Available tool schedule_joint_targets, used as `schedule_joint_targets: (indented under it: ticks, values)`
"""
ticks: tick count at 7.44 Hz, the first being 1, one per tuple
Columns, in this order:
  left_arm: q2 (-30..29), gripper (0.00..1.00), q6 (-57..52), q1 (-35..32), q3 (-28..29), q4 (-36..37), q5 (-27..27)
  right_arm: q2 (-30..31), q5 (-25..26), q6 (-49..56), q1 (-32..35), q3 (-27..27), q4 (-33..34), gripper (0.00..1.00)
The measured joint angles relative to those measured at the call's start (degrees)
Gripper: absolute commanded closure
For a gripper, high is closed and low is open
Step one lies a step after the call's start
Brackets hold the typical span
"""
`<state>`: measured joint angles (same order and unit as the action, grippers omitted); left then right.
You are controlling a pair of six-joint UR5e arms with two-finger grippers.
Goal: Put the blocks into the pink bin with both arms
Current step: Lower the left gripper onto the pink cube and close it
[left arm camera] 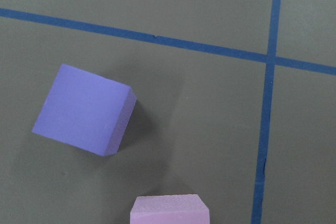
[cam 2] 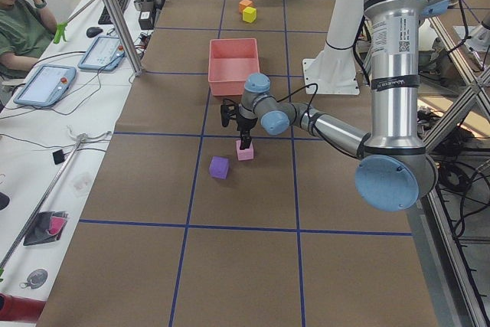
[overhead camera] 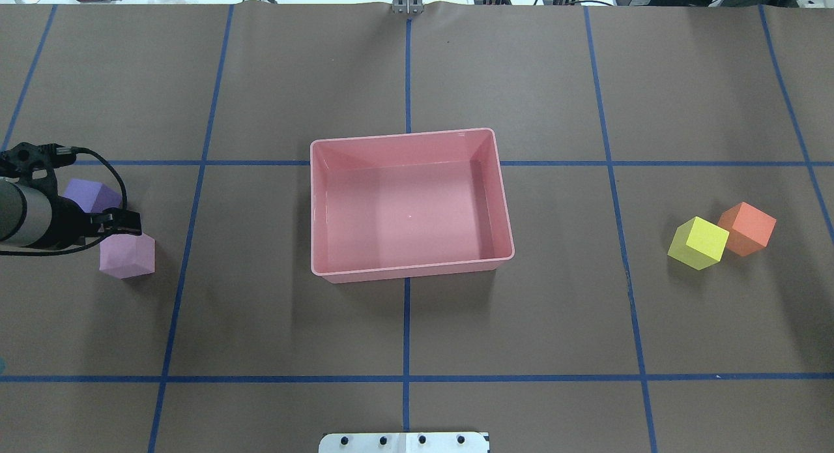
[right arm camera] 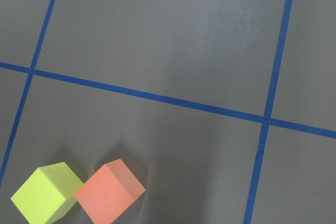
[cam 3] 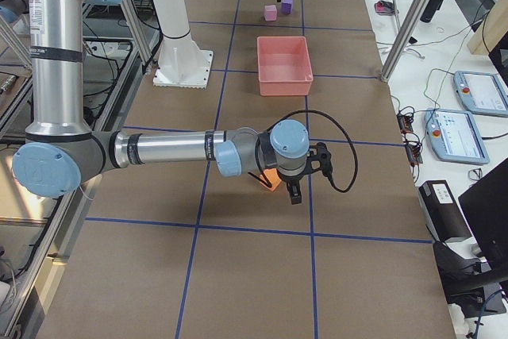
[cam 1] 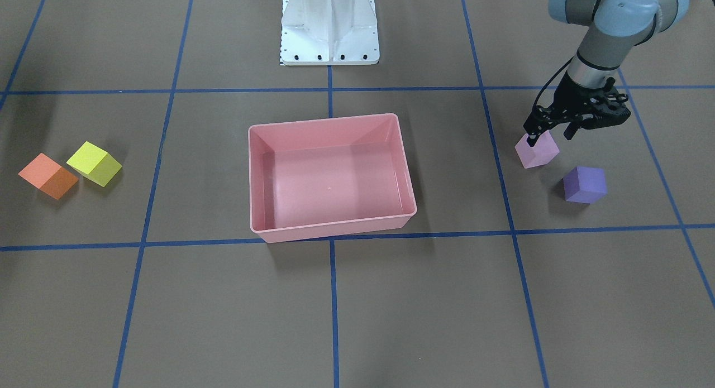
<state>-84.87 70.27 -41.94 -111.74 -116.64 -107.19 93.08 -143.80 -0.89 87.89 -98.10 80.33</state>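
As I count four blocks [cam 1: 584,184] and one pink bin [cam 1: 335,231], the left hand [cam 1: 550,138] hovers spread above the lilac block [cam 1: 537,151]. Right hand [cam 3: 294,194]: open above the yellow and orange blocks.

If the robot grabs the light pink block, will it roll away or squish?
It probably won't roll: the light pink block is a cube sitting flat on the table. Its matte, sharp-edged faces suggest it stays stiff and isn't slippery. It looks small beside the left gripper, so it is likely light.

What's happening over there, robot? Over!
Left gripper open over pink-lilac block. Right gripper open, near orange block. Pink bin empty. Nothing blocking.
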Motion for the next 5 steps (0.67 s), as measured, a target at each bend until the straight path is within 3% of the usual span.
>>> schedule_joint_targets:
  ticks: [5]
  values:
    - [1.05, 0.03, 0.85, 3.70, 1.59, -0.01, 3.18, -0.04, -0.16, -0.04, 0.00, -0.19, 0.01, 0.00]
